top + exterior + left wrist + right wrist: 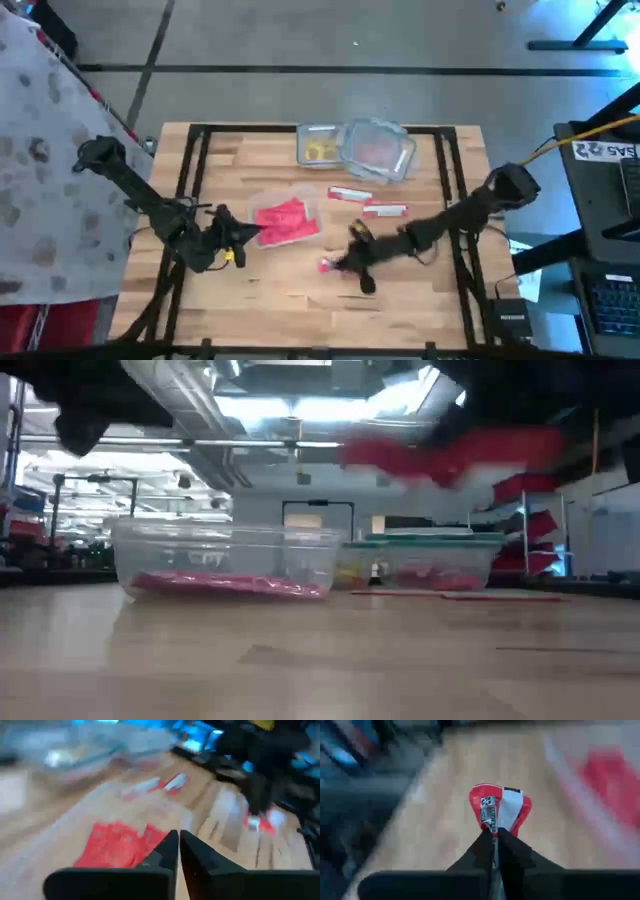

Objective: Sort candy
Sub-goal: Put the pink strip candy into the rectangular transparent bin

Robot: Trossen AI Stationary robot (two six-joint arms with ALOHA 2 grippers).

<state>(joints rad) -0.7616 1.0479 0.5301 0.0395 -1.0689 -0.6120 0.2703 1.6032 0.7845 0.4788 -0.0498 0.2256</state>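
My right gripper (340, 263) is over the table's middle, near its near edge, shut on a red packet with a white band (500, 809). The same packet shows as a red blur (450, 452) high in the low view. My left gripper (238, 237) is shut and sits just left of a clear tub (287, 222) holding several red packets (117, 845). Two more red-and-white packets (350, 194) (385, 210) lie flat on the wood to the right of that tub. My right gripper pinches the red packet by one end (496, 831) between its two fingers. The rest of the packet sticks out past the fingertips. In the low view the packet is lifted clear of the table.
Two more clear tubs stand at the far edge: one with yellow pieces (319, 147), and one with red sweets (380, 150) that has a lid lying askew on it. Bare wood lies along the near edge (300, 310). Dark frame rails run down both sides of the table.
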